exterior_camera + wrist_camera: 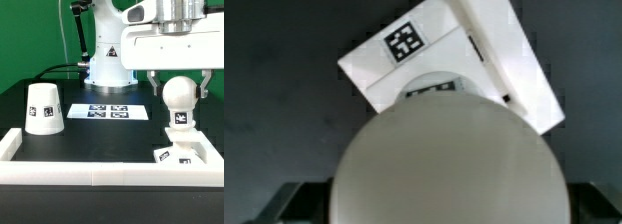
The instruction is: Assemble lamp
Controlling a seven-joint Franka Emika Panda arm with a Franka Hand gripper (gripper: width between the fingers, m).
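My gripper (178, 86) is shut on the bulb (179, 104), with one finger on each side of its ball top. The tagged stem hangs down. The bulb is held upright on top of the flat angular base (184, 153), which lies in the front corner at the exterior view's right. In the wrist view the bulb's ball (445, 160) fills the middle, and the base (423, 52) with its tag shows beyond it. The tapered shade (43, 108) stands mouth down at the exterior view's left, far from the gripper.
The marker board (108, 111) lies flat at the table's middle back. A long white border frame (90, 169) runs along the front and up both sides. The robot's white base (108, 60) stands behind the marker board.
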